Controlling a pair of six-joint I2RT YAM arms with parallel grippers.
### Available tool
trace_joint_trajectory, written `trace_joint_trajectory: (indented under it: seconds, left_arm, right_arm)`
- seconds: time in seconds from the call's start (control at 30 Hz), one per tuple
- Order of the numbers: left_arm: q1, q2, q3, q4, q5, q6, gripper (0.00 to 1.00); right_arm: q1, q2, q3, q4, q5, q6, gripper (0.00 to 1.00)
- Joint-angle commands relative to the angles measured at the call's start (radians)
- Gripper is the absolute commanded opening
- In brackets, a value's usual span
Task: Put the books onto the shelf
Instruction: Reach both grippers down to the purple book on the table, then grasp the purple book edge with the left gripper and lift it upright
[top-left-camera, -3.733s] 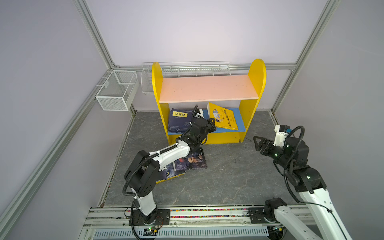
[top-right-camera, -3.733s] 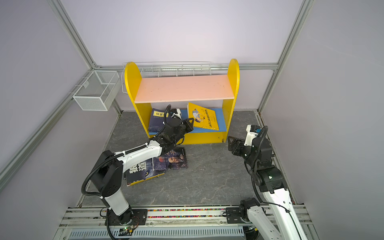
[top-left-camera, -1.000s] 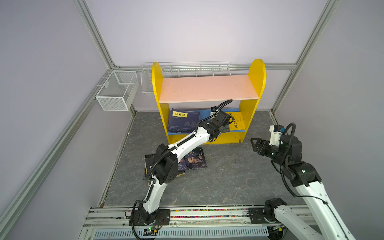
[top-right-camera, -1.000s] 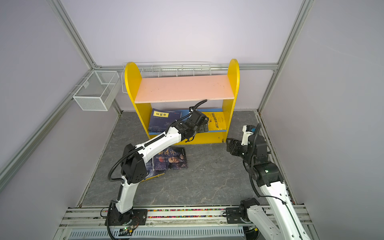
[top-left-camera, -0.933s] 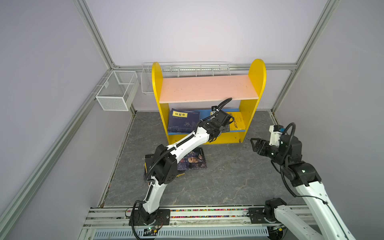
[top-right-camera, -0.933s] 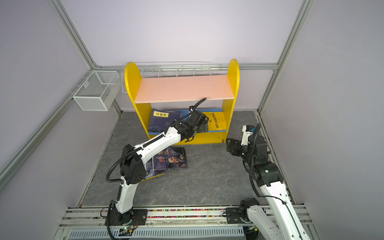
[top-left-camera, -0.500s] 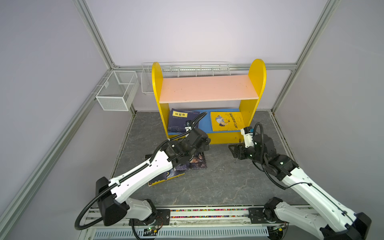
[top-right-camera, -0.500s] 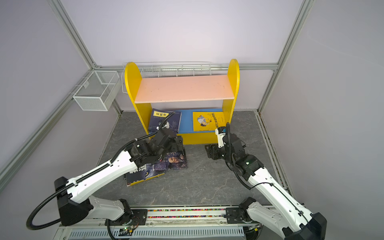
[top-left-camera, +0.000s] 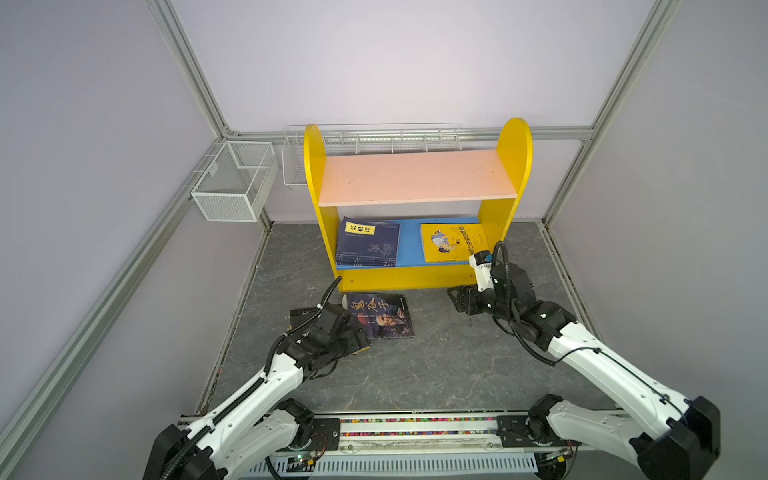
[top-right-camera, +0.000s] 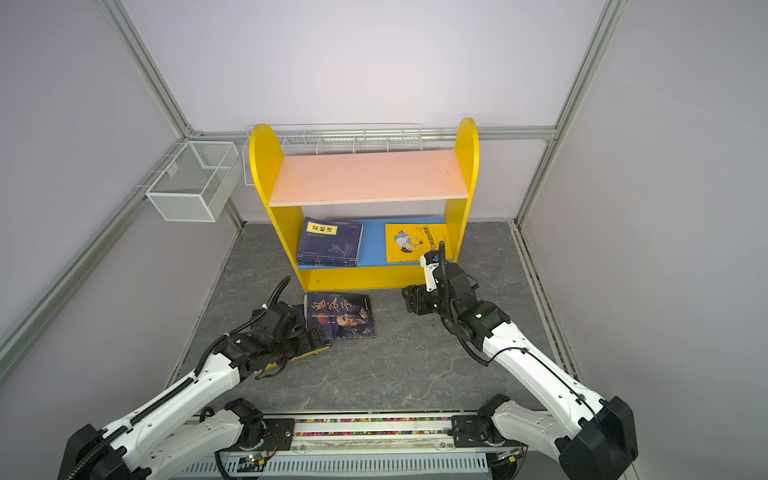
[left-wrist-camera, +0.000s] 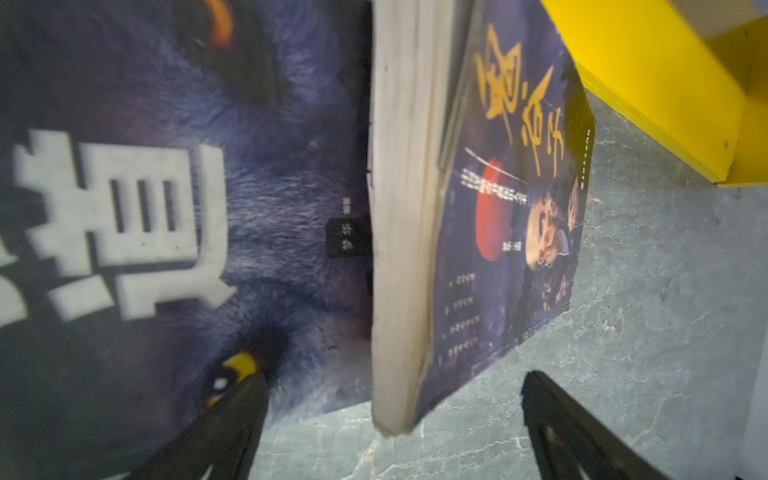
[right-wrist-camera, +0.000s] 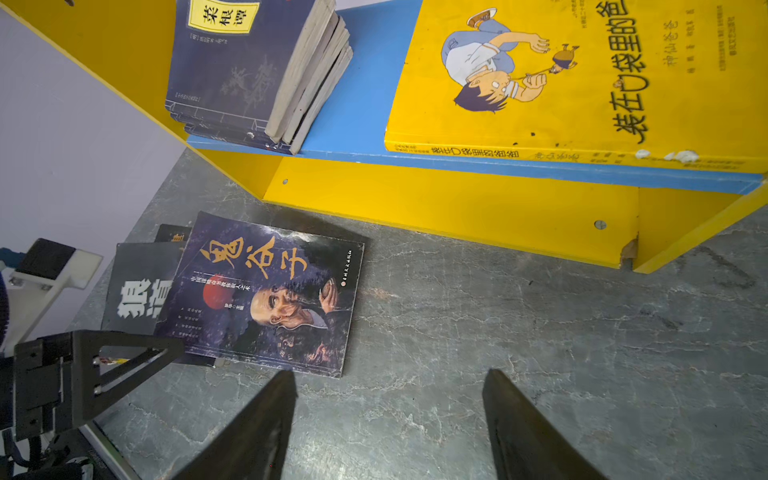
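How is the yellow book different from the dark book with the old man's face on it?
The yellow book shows a cartoon boy; the dark book shows an old man and gold letters. The yellow book lies on the blue shelf board; the dark book lies on the grey floor. The yellow book lies alone; the dark book overlaps another book. Both lie cover up.

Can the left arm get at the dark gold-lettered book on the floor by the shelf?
Probably yes: the left gripper hangs open at the book's edge, and nothing lies on top of it.
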Motion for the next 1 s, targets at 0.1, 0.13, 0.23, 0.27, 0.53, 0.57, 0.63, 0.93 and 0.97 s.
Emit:
trace_joint_trajectory:
  seconds: [0.1, 0.13, 0.23, 0.27, 0.53, 0.57, 0.63, 0.93, 0.97]
  left_arm:
    - [0.074, -0.02, -0.137, 0.29, 0.191, -0.026, 0.86]
    - [0.083, -0.018, -0.154, 0.319, 0.207, -0.027, 0.84]
    - [0.111, 0.002, -0.197, 0.372, 0.234, -0.042, 0.71]
    - [0.115, 0.008, -0.211, 0.388, 0.236, -0.049, 0.66]
    - [0.12, 0.075, -0.233, 0.421, 0.184, -0.037, 0.04]
    - [0.12, 0.077, -0.225, 0.417, 0.192, -0.031, 0.0]
    - [0.12, 0.071, -0.201, 0.413, 0.242, 0.013, 0.0]
    - [0.022, -0.163, -0.008, 0.277, 0.372, 0.133, 0.0]
    - [0.021, -0.201, 0.019, 0.27, 0.384, 0.134, 0.0]
  right_arm:
    - [0.008, 0.022, -0.002, 0.022, -0.011, -0.017, 0.74]
    - [0.008, 0.023, 0.001, 0.021, -0.013, -0.018, 0.74]
    - [0.008, 0.025, 0.011, 0.011, -0.014, -0.021, 0.74]
    - [0.007, 0.025, 0.017, 0.006, -0.015, -0.025, 0.74]
    - [0.007, 0.025, 0.029, -0.036, -0.009, -0.048, 0.74]
    - [0.009, 0.022, 0.024, -0.038, -0.003, -0.048, 0.74]
    - [0.007, 0.01, 0.014, -0.039, 0.021, -0.037, 0.74]
    - [-0.178, -0.073, -0.005, -0.046, 0.053, 0.039, 0.76]
    - [-0.211, -0.084, -0.009, -0.051, 0.051, 0.052, 0.76]
